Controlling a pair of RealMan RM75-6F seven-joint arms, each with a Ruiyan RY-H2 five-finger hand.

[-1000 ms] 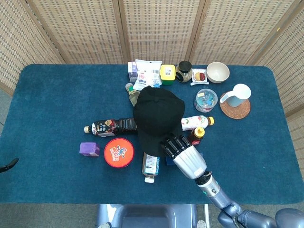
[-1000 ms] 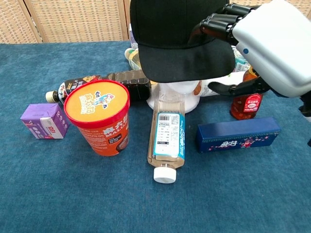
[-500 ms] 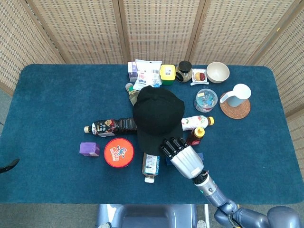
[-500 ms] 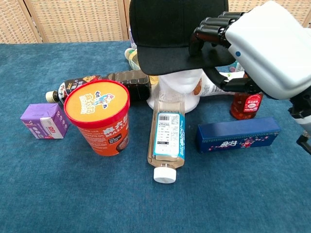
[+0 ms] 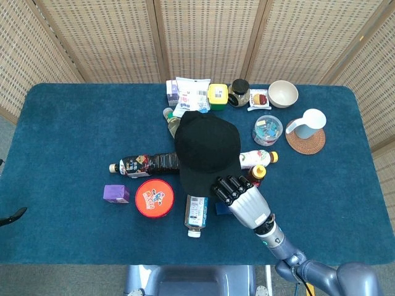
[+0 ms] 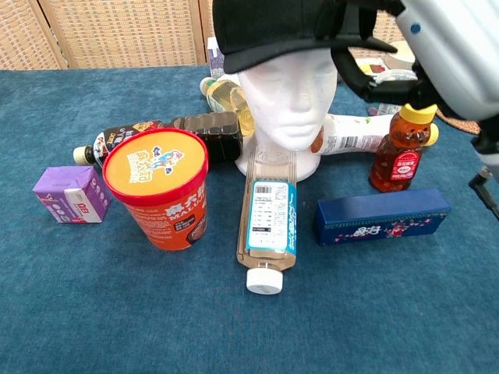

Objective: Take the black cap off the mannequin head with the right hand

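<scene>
A black cap [image 5: 207, 151] covers the white mannequin head [image 6: 290, 101] at the table's middle. In the chest view the cap [image 6: 273, 27] is tilted up, brim raised above the face. My right hand [image 5: 244, 198] grips the brim's front edge from the near side, fingers over the top and thumb beneath; the chest view shows the same hand [image 6: 437, 47] at the upper right. My left hand shows only at the far left edge of the head view.
Around the head lie a red-lidded tub [image 6: 160, 195], a clear bottle [image 6: 267, 226], a dark bottle [image 6: 164, 132], a honey bear bottle [image 6: 401, 148], a navy box [image 6: 382, 214] and a purple carton [image 6: 72, 193]. Snacks, a bowl [image 5: 282, 94] and a mug [image 5: 308, 123] stand behind.
My right hand has closed on the brim and lifted it. The cap has tipped up and back, and the mannequin's face now shows in the chest view.
</scene>
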